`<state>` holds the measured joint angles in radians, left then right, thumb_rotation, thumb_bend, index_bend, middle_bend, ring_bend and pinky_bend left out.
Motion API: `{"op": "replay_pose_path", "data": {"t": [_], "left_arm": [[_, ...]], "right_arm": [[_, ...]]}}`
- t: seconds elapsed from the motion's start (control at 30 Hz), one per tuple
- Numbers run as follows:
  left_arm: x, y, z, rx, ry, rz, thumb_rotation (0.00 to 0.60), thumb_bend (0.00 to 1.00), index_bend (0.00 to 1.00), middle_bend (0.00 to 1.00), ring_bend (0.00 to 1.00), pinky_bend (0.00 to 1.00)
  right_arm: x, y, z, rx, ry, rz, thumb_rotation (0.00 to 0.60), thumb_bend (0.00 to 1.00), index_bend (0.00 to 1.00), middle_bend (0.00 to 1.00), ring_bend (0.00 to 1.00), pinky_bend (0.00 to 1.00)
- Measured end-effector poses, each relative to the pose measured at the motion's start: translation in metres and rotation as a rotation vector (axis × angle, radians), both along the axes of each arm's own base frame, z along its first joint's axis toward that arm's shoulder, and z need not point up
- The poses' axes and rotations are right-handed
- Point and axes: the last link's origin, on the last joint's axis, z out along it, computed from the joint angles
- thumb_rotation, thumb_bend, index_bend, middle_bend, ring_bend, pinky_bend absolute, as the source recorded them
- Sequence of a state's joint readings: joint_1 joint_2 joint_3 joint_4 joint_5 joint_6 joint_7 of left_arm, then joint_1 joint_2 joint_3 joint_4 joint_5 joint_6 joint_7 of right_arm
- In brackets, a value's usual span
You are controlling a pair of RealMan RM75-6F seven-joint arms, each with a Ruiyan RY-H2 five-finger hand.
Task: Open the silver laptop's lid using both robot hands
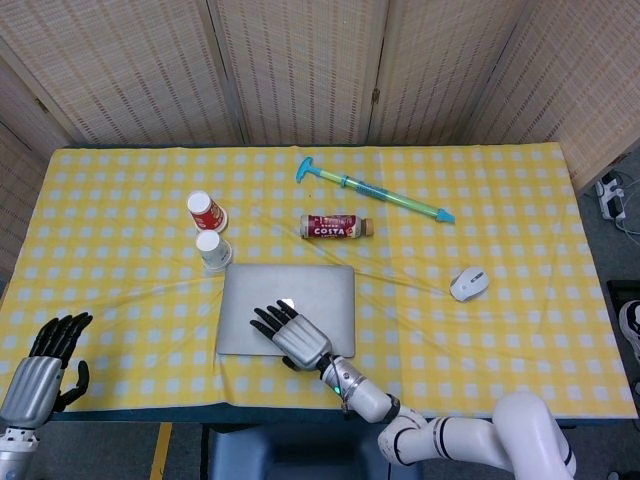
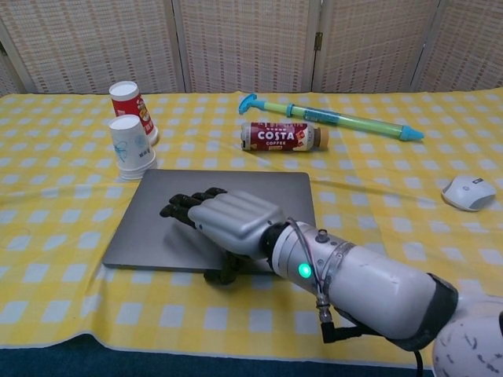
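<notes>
The silver laptop (image 1: pixel 305 288) (image 2: pixel 244 188) lies closed and flat on the yellow checked tablecloth, near the front edge. My right hand (image 1: pixel 290 335) (image 2: pixel 228 216) rests palm down on the lid's front half, fingers stretched toward the left. Its thumb hangs down at the laptop's front edge; whether it hooks the lid I cannot tell. My left hand (image 1: pixel 45 365) hovers off the table's front left corner, far from the laptop, fingers apart and holding nothing. It does not show in the chest view.
A white paper cup (image 1: pixel 213 251) (image 2: pixel 132 146) stands upside down at the laptop's far left corner, with a red cup (image 1: pixel 206 212) (image 2: pixel 130 106) behind it. A Costa coffee bottle (image 1: pixel 335 226), a turquoise toy pump (image 1: pixel 375 190) and a white mouse (image 1: pixel 469 284) lie beyond and to the right.
</notes>
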<state>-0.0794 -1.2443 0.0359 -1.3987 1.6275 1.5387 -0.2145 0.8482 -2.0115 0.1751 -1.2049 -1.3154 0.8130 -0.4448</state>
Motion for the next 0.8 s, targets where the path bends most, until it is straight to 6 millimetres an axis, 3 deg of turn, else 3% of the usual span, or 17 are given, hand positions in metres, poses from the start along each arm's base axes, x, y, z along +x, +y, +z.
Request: {"op": "replay_pose_path", "data": {"t": [0.17,0.47,0.8], "left_arm": [[0.000,0.001,-0.002,-0.007,0.004,-0.008,0.600,0.74,0.10,0.12,0.08,0.00],[0.001,0.007,-0.007,-0.032,0.017,-0.037,0.600,0.73,0.10,0.12,0.08,0.00],[0.010,0.018,-0.038,-0.195,0.028,-0.131,0.600,0.73,0.12,0.12,0.09,0.00]], "right_arm": [[0.002,-0.001,0.000,-0.008,0.007,0.009,0.600,0.55,0.00,0.00,0.00,0.00],[0.005,-0.002,0.000,-0.034,0.023,0.032,0.600,0.57,0.00,0.00,0.00,0.00],[0.015,-0.004,0.007,-0.091,0.052,0.090,0.600,0.61,0.00,0.00,0.00,0.00]]}}
